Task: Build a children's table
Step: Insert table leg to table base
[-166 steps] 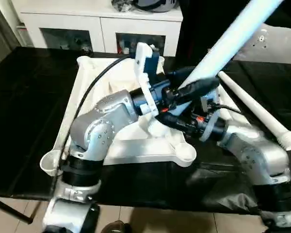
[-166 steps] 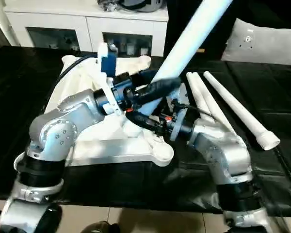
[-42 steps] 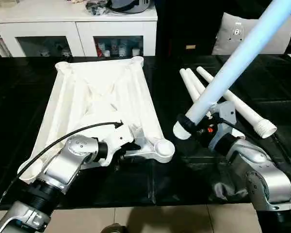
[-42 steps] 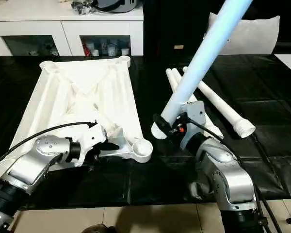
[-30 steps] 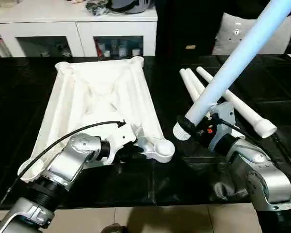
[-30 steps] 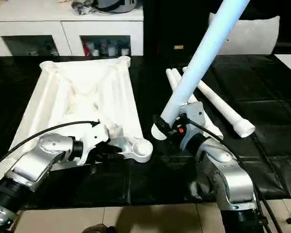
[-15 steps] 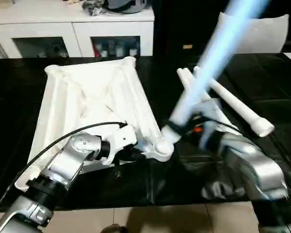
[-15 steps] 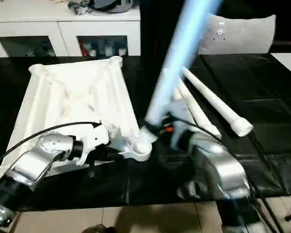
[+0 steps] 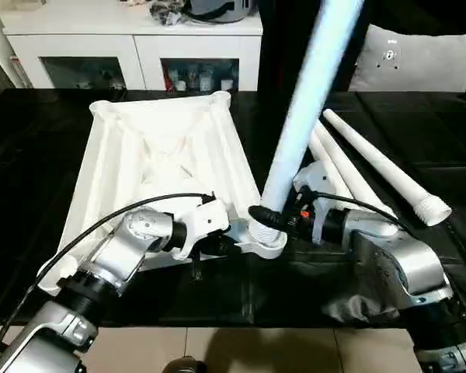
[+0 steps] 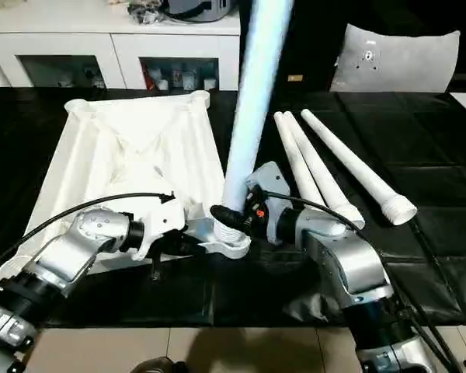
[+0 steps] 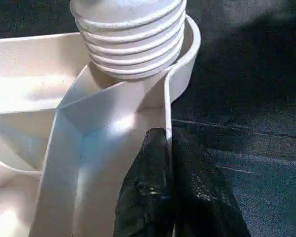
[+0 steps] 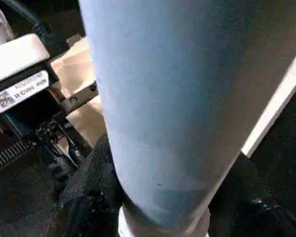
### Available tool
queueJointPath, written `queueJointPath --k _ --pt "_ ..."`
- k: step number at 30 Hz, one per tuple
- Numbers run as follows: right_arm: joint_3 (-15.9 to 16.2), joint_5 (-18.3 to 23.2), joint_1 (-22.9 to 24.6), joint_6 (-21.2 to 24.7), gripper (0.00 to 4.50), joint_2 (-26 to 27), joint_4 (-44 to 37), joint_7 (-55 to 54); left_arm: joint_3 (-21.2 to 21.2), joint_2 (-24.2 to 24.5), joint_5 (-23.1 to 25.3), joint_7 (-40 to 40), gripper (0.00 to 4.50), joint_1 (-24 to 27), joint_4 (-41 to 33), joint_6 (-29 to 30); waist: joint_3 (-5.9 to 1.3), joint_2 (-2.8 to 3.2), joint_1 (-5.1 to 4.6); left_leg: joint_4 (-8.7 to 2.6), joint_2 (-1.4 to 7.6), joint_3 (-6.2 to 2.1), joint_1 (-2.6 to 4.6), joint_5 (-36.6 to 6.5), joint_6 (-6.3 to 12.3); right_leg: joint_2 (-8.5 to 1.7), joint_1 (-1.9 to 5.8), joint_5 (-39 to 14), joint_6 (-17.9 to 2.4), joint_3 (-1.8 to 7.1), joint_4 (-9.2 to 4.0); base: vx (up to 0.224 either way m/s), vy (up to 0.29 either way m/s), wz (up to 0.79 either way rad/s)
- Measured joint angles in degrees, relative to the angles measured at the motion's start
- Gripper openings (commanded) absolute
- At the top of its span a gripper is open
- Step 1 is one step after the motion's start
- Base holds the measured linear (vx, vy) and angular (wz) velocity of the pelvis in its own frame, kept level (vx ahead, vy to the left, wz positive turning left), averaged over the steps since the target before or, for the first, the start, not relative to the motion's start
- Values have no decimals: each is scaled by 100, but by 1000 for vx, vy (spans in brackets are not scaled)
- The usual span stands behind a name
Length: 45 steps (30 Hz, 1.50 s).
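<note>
Four legs belong to this build, and one of them, the leg in my right tool, stands nearly upright with its threaded end at the round corner socket of the table top, which lies ribbed side up on the black desk; my right tool is pinching that leg just above its ribbed end, the black fingers wrapped round the tube; my left tool is pressed together on the thin rim of the top right beside the socket, steadying it; to seat the leg well, I judge I should bring its axis square to the socket before turning, since a tilted thread may bind or lift the corner; my left forearm reaches in low across the near edge of the top, wrist turned inward; my right forearm comes in from the right, low over the desk, its tool level; three spare legs lie side by side on the desk beyond my right arm.
</note>
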Motion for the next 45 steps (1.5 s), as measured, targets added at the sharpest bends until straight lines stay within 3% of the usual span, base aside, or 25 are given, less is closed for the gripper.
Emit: queueJointPath --k 16,25,34,45 --pt "-13 7 -51 200 191 -208 39 255 9 -19 34 -180 0 -92 220 -206 -1 0 2 1 1 0 17 0 0 0 14 3 -2 -1 -1 0 0 0" --pt "-35 39 -295 213 191 -96 481 439 40 -19 47 -254 0 -94 227 -208 -1 0 -12 1 3 0 21 0 0 0 17 5 -6 -1 -2 0 0 0" --pt "-307 318 -324 191 189 5 977 597 28 -78 91 -278 0 -146 322 -224 -1 -1 10 1 4 0 34 0 0 -1 35 5 -6 -3 -9 0 0 0" --pt "-806 669 321 -279 189 228 963 594 22 -166 89 -292 0 -146 359 -223 -7 20 48 -6 3 0 70 -3 2 -4 80 -19 29 -5 -35 0 0 0"
